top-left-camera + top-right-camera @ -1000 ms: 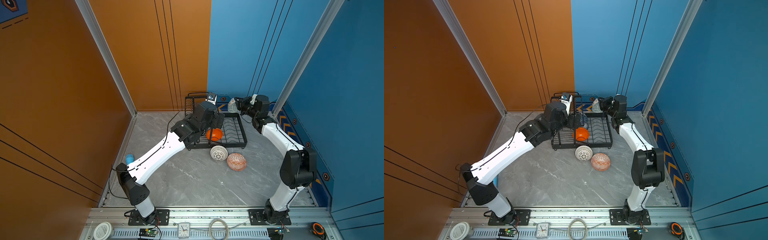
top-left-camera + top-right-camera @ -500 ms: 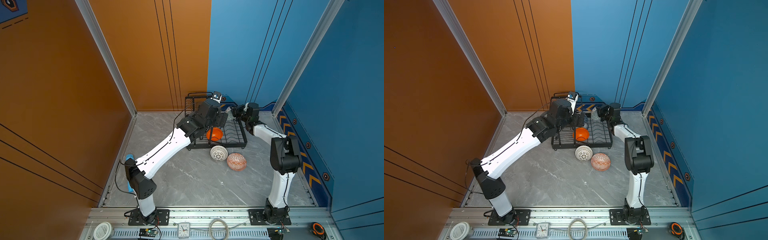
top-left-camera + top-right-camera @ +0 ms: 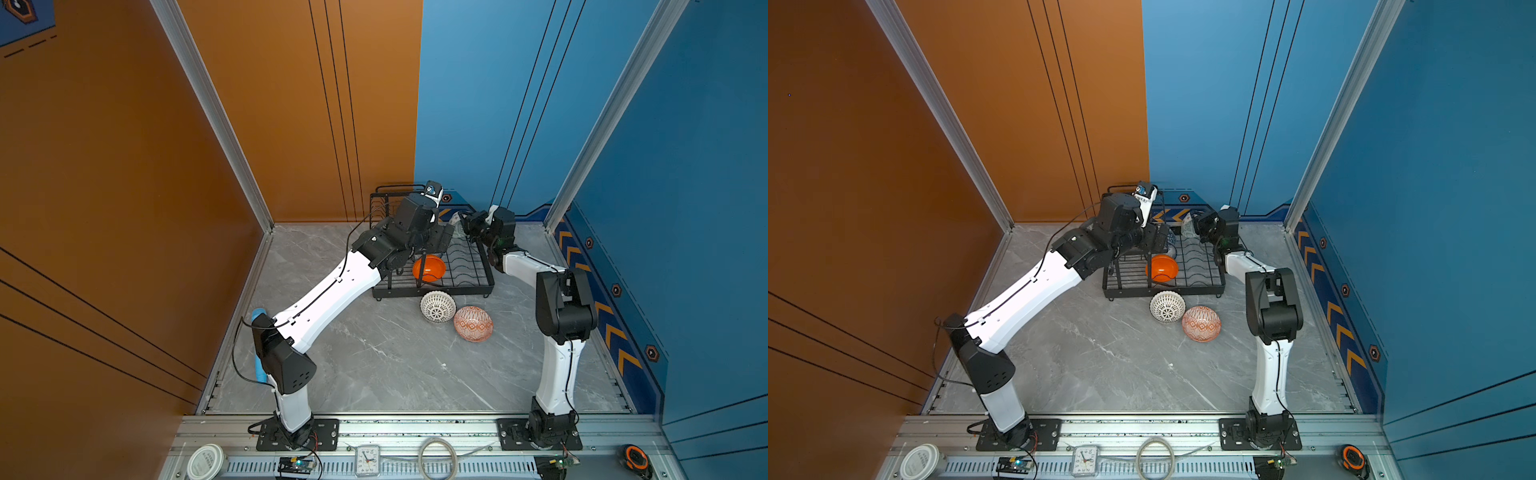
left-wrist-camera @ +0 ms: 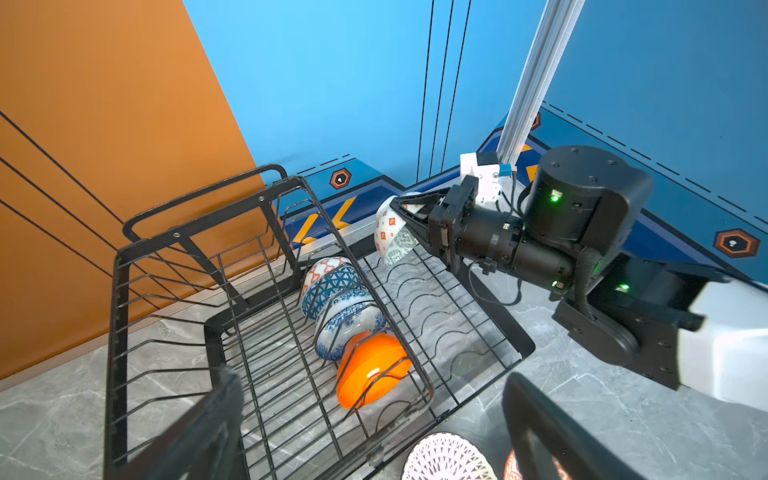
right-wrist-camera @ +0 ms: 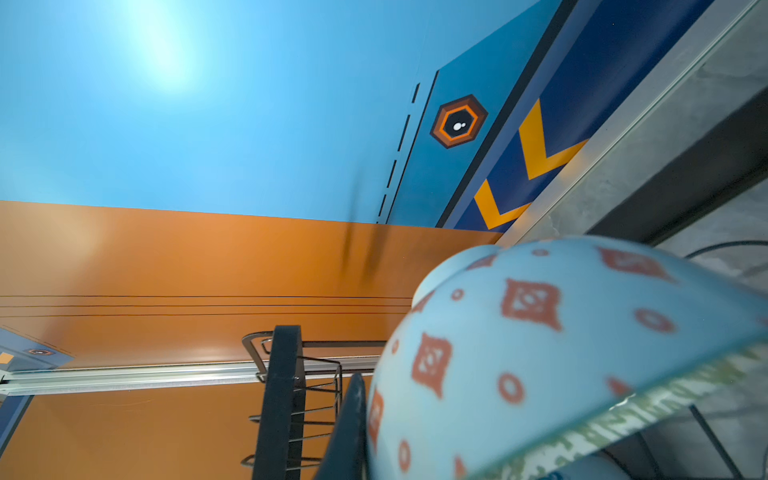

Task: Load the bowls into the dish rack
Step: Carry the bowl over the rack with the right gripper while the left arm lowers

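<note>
The black wire dish rack [image 3: 469, 286] [image 3: 1200, 286] [image 4: 469, 316] stands at the back of the table. Three bowls stand on edge in a row inside it: blue geometric [image 4: 332, 286], white with blue floral [image 4: 349, 328], glossy orange [image 4: 372, 370] [image 3: 429, 268] [image 3: 1162, 268]. My right gripper [image 3: 465, 222] [image 3: 1196, 222] [image 4: 409, 220] [image 5: 365, 415] is shut on the rim of the pale green patterned bowl [image 4: 390, 237] [image 5: 561, 353], held tilted above the rack's far right end. My left gripper [image 3: 440, 237] [image 3: 1158, 239] [image 4: 372, 378] hangs open over the rack, holding nothing. The lattice bowl [image 3: 437, 306] [image 3: 1167, 306] and the orange-white diamond bowl [image 3: 473, 323] [image 3: 1201, 323] lie in front of the rack.
A light-blue cylinder [image 3: 258, 345] lies at the table's left edge behind my left arm. On the front rail sit a white lid [image 3: 205, 461], a small clock [image 3: 367, 459], a ring of tape [image 3: 437, 457] and a tape measure [image 3: 636, 457]. Walls close in the back and both sides.
My right arm has folded in and carried the pale green bowl left and lower, toward the rack. My left arm has barely moved, its open gripper still over the rack.
</note>
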Controlling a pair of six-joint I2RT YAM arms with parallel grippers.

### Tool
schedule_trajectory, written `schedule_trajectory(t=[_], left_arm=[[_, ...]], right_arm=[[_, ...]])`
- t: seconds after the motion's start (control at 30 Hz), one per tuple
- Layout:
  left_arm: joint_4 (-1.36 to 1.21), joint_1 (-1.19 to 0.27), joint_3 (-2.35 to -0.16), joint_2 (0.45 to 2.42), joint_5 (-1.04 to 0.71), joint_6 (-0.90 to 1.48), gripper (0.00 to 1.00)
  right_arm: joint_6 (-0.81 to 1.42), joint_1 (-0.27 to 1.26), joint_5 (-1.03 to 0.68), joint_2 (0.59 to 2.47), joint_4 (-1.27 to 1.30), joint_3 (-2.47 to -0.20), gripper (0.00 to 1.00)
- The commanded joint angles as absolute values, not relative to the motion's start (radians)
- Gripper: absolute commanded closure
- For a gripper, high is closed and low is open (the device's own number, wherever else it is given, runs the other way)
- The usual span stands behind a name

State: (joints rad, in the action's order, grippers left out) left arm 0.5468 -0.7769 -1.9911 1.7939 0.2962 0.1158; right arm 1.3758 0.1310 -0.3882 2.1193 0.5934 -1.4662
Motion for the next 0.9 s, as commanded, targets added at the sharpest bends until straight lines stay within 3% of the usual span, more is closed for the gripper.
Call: schedule_trajectory(t=[0.0,0.87], left_arm=[[0.583,-0.766,-2.015,1.799,0.274,0.1,0.02],[0.653,-0.739,-2.085,1.85,0.233,0.098,0.02]], right_arm=[[1.369,0.139,-0.361,2.155,0.719,-1.466,1.0],[1.381,0.15,-0.301,2.284,0.824,-1.504,1.0]])
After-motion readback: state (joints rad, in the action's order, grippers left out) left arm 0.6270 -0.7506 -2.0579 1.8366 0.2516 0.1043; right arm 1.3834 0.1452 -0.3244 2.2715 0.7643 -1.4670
